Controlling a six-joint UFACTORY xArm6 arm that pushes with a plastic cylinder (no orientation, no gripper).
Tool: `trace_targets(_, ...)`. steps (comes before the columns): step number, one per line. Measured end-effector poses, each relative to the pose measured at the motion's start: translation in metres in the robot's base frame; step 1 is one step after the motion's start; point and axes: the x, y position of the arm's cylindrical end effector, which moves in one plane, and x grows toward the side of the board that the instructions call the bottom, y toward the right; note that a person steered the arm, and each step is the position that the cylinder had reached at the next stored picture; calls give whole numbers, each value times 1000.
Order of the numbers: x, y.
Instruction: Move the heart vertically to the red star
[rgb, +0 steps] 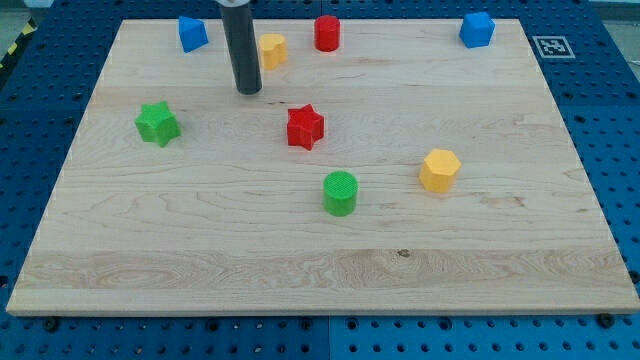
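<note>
The yellow heart (272, 49) lies near the view's top, partly hidden behind my rod. The red star (305, 127) lies near the board's middle, below and a little right of the heart. My tip (249, 91) rests on the board just below and left of the heart, close to it, and up-left of the red star.
A blue block (192, 33) at top left, a red cylinder (327, 33) at top middle, a blue cube (477, 29) at top right. A green star (158, 123) at left, a green cylinder (340, 192) below the red star, a yellow hexagon (439, 170) at right. The wooden board (200, 260) ends on all sides.
</note>
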Motion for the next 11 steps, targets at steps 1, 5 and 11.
trace_targets(1,-36,-1)
trace_targets(5,-58,-53)
trace_targets(11,-78,12)
